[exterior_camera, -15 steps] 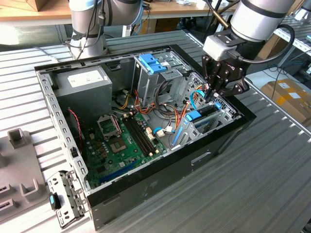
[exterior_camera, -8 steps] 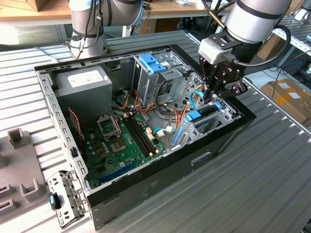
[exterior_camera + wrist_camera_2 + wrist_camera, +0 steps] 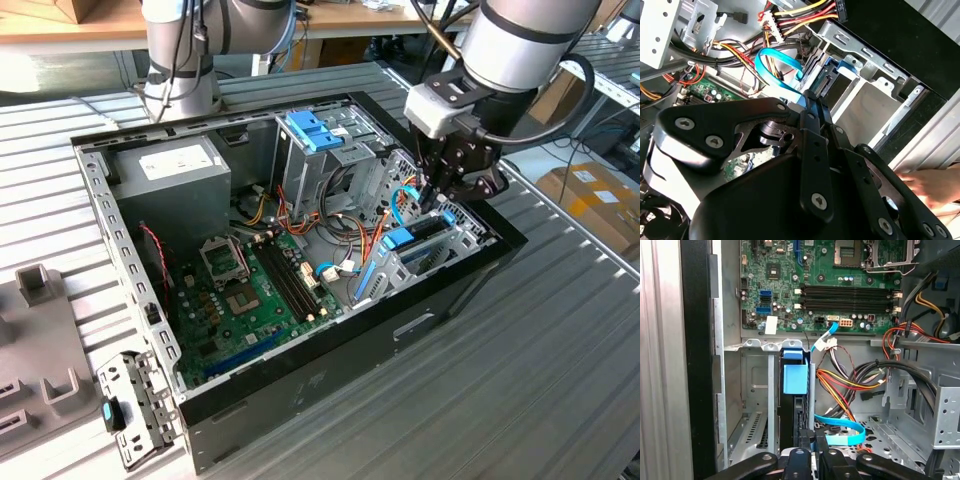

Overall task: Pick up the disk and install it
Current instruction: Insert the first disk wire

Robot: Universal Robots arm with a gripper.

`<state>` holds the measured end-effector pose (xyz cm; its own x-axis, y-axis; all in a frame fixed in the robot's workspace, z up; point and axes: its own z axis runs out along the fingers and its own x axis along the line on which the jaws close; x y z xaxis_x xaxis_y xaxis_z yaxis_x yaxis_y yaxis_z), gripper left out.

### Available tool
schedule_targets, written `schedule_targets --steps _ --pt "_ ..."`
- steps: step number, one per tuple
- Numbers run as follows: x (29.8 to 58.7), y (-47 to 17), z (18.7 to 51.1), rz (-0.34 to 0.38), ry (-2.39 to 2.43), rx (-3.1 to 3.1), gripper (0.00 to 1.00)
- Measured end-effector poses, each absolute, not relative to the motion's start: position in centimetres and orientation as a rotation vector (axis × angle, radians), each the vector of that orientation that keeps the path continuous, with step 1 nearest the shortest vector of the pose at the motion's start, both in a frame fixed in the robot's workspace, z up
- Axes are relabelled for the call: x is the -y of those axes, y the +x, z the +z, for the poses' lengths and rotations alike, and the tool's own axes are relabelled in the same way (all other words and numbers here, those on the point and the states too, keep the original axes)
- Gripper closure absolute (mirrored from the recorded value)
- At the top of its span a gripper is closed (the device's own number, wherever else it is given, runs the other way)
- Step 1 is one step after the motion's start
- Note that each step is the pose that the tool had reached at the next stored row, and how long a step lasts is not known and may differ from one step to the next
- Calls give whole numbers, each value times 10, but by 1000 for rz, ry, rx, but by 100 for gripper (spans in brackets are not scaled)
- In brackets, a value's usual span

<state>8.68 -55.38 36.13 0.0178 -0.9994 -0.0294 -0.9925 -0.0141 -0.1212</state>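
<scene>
Where the open computer case (image 3: 300,385) lies on its side on the slatted metal table (image 3: 520,400), the contents are as follows.

Disk (image 3: 400,238): stands on edge in a slot of the metal drive cage (image 3: 455,242), at the end of the case towards the exterior view's right. It has a light-blue frame with a square blue tab. In the first wrist view the disk (image 3: 795,374) sits between the upright walls of the cage (image 3: 752,390).

Gripper (image 3: 438,200): black, on the grey arm, hanging over the cage. In both wrist views the fingers (image 3: 807,115) are drawn together, with nothing seen between them. The gripper (image 3: 806,437) is in line with the near end of the disk. Whether it touches the disk cannot be told.

Flat blue cable (image 3: 840,432): loops just beside the gripper.

Wire bundle (image 3: 840,385): red, yellow and black, running beside the cage.

Green circuit board (image 3: 240,300): lies on the case floor.

Grey power box (image 3: 175,175): in the far corner, towards the exterior view's left.

Darker-blue latch (image 3: 315,130): on top of the tall bay near the middle of the case.

Loose metal bracket (image 3: 140,400): on the table, by the near corner of the case.

Person's hand (image 3: 930,187): rests on the table outside the case wall.
</scene>
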Motion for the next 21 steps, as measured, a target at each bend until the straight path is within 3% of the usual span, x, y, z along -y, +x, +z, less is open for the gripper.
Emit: schedule_targets --steps 15,21 --pt "566 80 361 -57 -2132 -2104 84" --pt "572 76 360 -4 -2093 -2073 84"
